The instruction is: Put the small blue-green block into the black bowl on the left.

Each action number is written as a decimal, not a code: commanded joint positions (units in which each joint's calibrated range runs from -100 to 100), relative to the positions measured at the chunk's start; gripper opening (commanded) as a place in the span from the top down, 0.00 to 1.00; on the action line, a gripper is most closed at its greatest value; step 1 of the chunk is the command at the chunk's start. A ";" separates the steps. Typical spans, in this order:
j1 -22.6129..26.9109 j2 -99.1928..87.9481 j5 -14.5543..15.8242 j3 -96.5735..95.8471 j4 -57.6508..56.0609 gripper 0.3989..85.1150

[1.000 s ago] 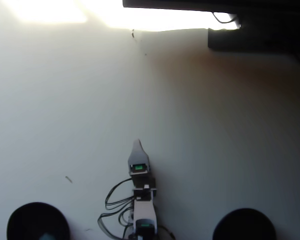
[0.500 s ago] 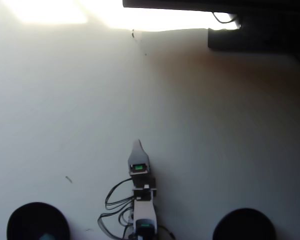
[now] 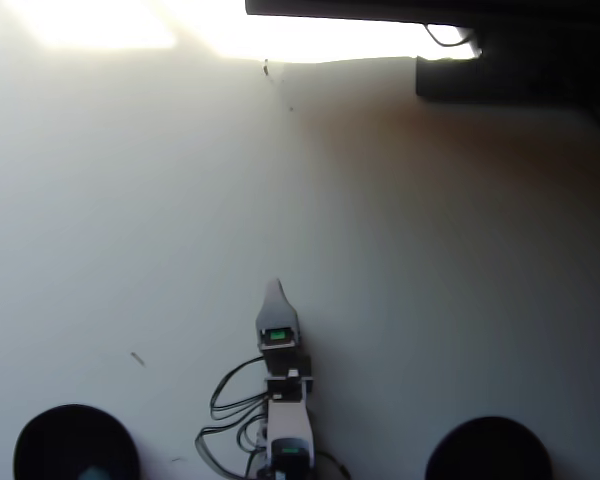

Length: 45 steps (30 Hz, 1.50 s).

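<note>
1. I see a teal patch, likely the block (image 3: 95, 472), inside the left bowl (image 3: 75, 440) at the bottom edge; its axis is unreadable.
2. The right bowl (image 3: 490, 450) looks empty.
3. My gripper (image 3: 274, 292) points up the frame between the bowls; I cannot tell its opening.
4. The table (image 3: 430, 250) ahead is bare.

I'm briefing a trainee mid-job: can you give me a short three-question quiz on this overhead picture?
1. True or false: the gripper hangs over the left black bowl.
2. How many black bowls show in the overhead view? A one, B two, C three.
3. Fill in: the arm stands between the left black bowl and the right black bowl, at the picture's ____ edge.
Key: 1 false; 2 B; 3 bottom.
</note>
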 commanded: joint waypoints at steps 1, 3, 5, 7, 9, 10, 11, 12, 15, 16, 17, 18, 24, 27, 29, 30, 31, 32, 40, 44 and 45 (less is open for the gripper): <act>0.00 -0.88 0.05 -0.45 -0.01 0.41; 0.00 -0.88 0.05 -0.45 -0.01 0.41; 0.00 -0.88 0.05 -0.45 -0.01 0.41; 0.00 -0.88 0.05 -0.45 -0.01 0.41; 0.00 -0.88 0.05 -0.45 -0.01 0.41; 0.00 -0.88 0.05 -0.45 -0.01 0.41; 0.00 -0.88 0.05 -0.45 -0.01 0.41; 0.00 -0.88 0.05 -0.45 -0.01 0.41; 0.00 -0.88 0.05 -0.45 -0.01 0.41; 0.00 -0.88 0.05 -0.45 -0.01 0.41; 0.00 -0.88 0.05 -0.45 -0.01 0.41; 0.00 -0.88 0.05 -0.45 -0.01 0.41; 0.00 -0.88 0.05 -0.45 -0.01 0.41; 0.00 -0.88 0.05 -0.45 -0.01 0.41; 0.00 -0.88 0.05 -0.45 -0.01 0.41; 0.00 -0.88 0.05 -0.45 -0.01 0.41; 0.00 -0.88 0.05 -0.45 -0.01 0.41; 0.00 -0.88 0.05 -0.45 -0.01 0.41; 0.00 -0.88 0.05 -0.45 -0.01 0.41; 0.00 -0.88 0.05 -0.45 -0.01 0.41; 0.00 -0.88 0.05 -0.45 -0.01 0.41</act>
